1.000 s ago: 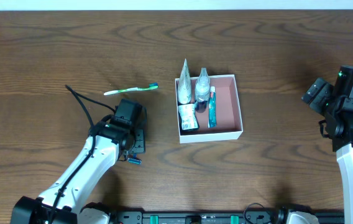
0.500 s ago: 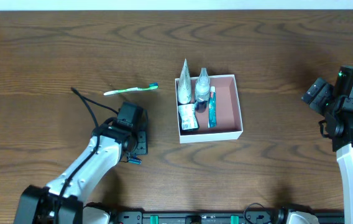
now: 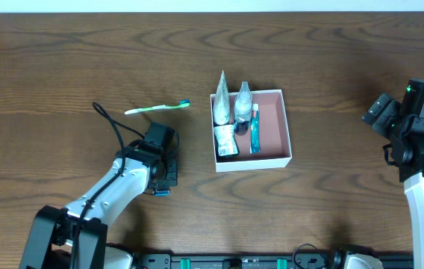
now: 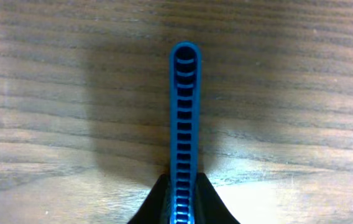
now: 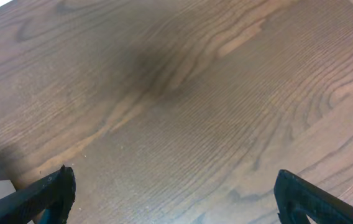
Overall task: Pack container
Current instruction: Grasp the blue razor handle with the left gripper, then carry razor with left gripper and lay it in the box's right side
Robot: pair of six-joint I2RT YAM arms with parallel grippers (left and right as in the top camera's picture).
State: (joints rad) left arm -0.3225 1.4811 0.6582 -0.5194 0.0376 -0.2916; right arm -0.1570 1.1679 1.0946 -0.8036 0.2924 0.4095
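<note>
Toothbrush (image 3: pixel 157 108) lies loose on the table (image 3: pixel 63 60), not yet packed. Left gripper (image 4: pixel 183 200), jaws pinching a blue ribbed item (image 4: pixel 184 124), sits left of the container (image 3: pixel 272 123). Container stands mid-table, partly packed with tubes (image 3: pixel 255 128) and a bottle (image 3: pixel 243 101). Right gripper (image 5: pixel 175 199) jaws spread, empty. No writing legible.

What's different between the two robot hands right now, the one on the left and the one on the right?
The left gripper is shut on a blue ribbed piece; the right gripper stands wide open and holds nothing. The left gripper is to the left of the container; the right gripper is off to its right, farther away. Both are outside the container, over the table.
</note>
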